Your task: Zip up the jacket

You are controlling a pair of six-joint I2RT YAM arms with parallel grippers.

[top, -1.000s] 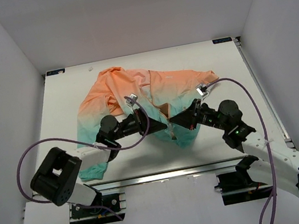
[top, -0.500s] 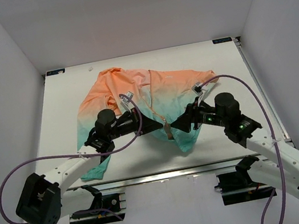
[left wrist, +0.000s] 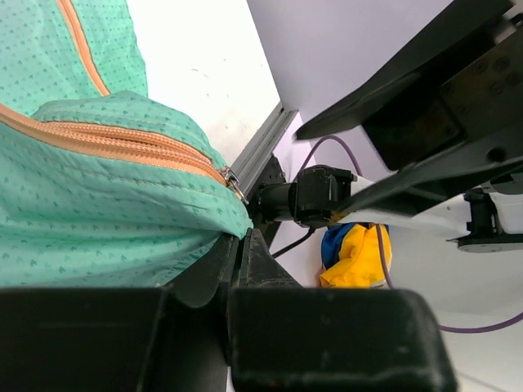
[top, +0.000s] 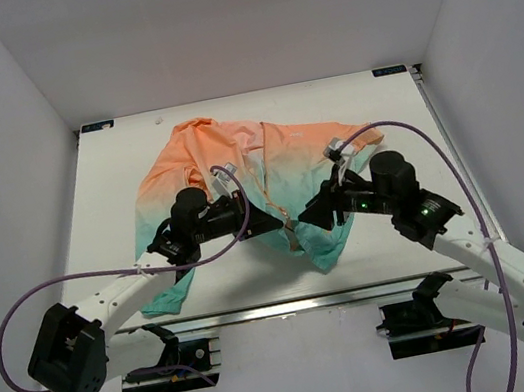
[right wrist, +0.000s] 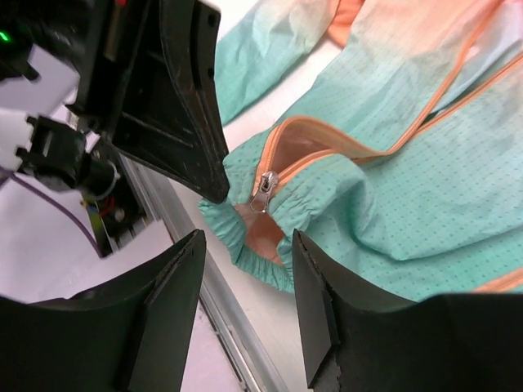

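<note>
Jacket [top: 268, 170], lying on table [top: 106, 173], slider [right wrist: 263, 186] low at teal hem [right wrist: 245, 245]: left gripper [left wrist: 237, 261] clamped on hem beside slider, right gripper [right wrist: 248, 241] part open just short of it; step judged grasping the slider, next needing closure on its tab, then a pull hoodward.

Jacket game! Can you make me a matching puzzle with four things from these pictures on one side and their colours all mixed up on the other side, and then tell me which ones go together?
Things:
1. zipper pull
2. jacket hem
3. zipper tape
4. cable

Colours:
A. purple
B. orange
C. silver
D. teal

Right pairs: 1-C, 2-D, 3-B, 4-A.
</note>
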